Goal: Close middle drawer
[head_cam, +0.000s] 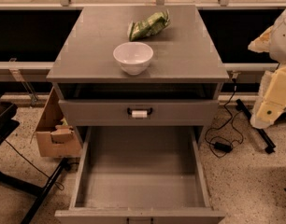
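The middle drawer is pulled far out toward me, below the cabinet top. Its deep grey box is empty, and its flat front lies along the bottom edge of the view. Above it, the grey drawer with a white tag on its handle stands closed. My gripper shows as a white and yellow shape at the right edge. It hangs above the floor, to the right of the cabinet, well apart from the middle drawer.
A white bowl and a green snack bag sit on the grey cabinet top. A cardboard box leans at the cabinet's left. A black cable with an adapter lies on the floor at right. Black stand legs cross the floor at left.
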{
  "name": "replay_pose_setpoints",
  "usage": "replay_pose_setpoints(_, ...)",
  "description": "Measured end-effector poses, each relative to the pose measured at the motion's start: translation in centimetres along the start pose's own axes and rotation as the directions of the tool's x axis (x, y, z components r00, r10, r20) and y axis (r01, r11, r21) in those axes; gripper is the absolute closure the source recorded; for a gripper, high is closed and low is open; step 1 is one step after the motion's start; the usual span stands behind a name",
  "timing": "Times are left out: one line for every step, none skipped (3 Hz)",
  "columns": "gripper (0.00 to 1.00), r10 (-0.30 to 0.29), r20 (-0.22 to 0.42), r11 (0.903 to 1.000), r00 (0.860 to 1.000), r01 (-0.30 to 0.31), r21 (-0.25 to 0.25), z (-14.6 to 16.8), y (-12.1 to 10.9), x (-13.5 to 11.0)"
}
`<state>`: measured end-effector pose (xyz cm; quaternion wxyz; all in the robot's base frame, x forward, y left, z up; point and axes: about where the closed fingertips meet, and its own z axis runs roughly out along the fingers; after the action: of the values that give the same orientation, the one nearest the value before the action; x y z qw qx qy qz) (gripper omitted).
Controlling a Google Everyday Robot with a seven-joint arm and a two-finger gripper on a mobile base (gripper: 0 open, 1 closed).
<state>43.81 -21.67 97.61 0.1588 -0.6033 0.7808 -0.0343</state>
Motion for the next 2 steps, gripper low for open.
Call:
replay_pose_setpoints(0.00, -0.001, 0.001, 1.0000, 1.000, 0.001, 0.000, 0.2, 0.1, 0.0)
replay_pose_setpoints(0.00, -0.008, 0.015, 0.9999, 1.000, 0.009, -0.007, 2.6, 1.5, -0.5)
